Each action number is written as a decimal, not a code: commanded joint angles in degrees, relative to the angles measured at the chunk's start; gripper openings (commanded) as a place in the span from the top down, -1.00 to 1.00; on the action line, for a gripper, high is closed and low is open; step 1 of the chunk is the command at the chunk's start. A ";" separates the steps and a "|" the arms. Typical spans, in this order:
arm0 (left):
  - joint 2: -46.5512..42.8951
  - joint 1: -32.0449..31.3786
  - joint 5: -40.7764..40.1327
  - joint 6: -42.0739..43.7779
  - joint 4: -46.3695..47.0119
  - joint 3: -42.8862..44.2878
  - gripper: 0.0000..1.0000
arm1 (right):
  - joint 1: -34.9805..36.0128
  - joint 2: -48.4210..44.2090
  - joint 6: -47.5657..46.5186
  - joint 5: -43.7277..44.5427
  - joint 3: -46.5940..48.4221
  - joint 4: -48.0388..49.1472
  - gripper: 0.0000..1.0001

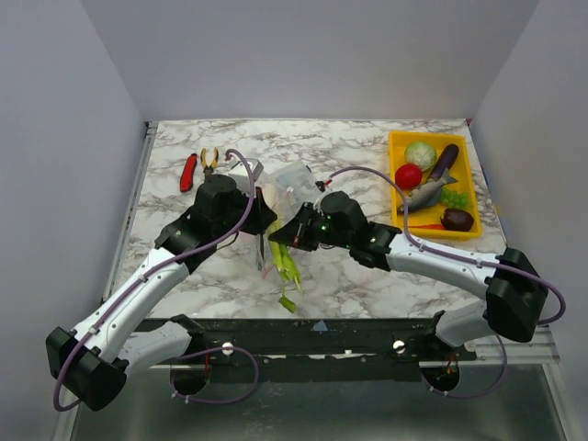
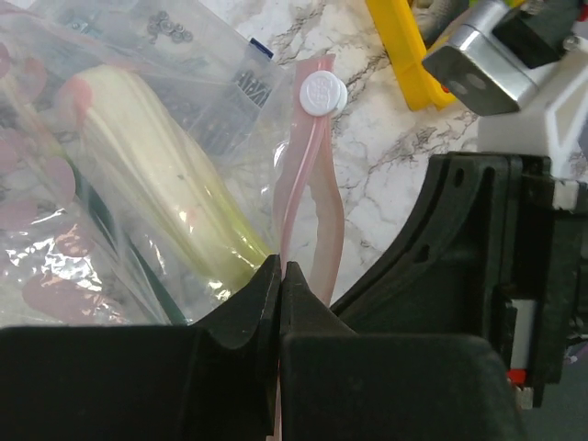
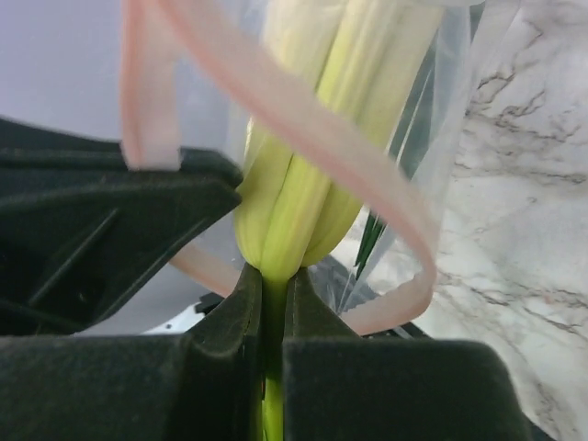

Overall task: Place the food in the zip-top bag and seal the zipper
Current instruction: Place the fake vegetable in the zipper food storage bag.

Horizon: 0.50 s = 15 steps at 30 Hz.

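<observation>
The clear zip-top bag [image 1: 272, 257] hangs between my two grippers above the table. My left gripper [image 2: 281, 268] is shut on the bag's pink zipper strip [image 2: 312, 184], which has a white slider [image 2: 322, 93] at its far end. A long pale green vegetable [image 2: 156, 170] lies partly inside the bag. My right gripper [image 3: 272, 276] is shut on that vegetable's green stem, and the body of the vegetable [image 3: 322, 138] passes through the open loop of the pink strip [image 3: 303, 119]. In the top view the grippers, left [image 1: 262, 234] and right [image 1: 292, 234], almost touch.
A yellow tray [image 1: 397, 211] at the back right holds a cabbage ball [image 1: 421, 152], a red fruit [image 1: 408, 175], grapes [image 1: 453, 197] and a maroon piece [image 1: 457, 219]. A red utility knife and yellow pliers [image 1: 197, 166] lie at the back left. A clear box [image 1: 296, 175] is behind the grippers.
</observation>
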 commanded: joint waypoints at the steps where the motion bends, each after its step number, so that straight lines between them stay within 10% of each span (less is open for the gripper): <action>1: -2.80 -0.01 1.36 0.78 1.55 -0.80 1.00 | -3.27 2.82 8.13 -7.30 1.58 5.45 0.99; 15: -5.14 0.04 1.04 0.43 1.47 -0.91 1.00 | -4.43 15.06 8.46 -1.37 12.12 6.99 0.78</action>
